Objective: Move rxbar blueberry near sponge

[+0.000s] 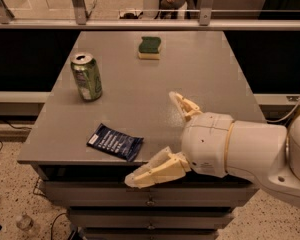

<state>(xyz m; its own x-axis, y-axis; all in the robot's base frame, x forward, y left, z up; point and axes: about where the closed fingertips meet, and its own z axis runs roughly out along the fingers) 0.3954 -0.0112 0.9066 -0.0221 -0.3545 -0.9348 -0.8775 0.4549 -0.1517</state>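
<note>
Nearest, the hand (151, 138) hovers at the front edge of the table (205, 59), its two fingers spread wide and holding nothing. Just to its left the rxbar blueberry (115, 141) lies flat near the front edge, untouched. Farther back on the left stands a green can (86, 76), and well beyond, near the far edge, sits the sponge (150, 47). This looks like the approach before the grasp. The next move calls for bringing the fingers down astride the thin wrapper and closing on it.
</note>
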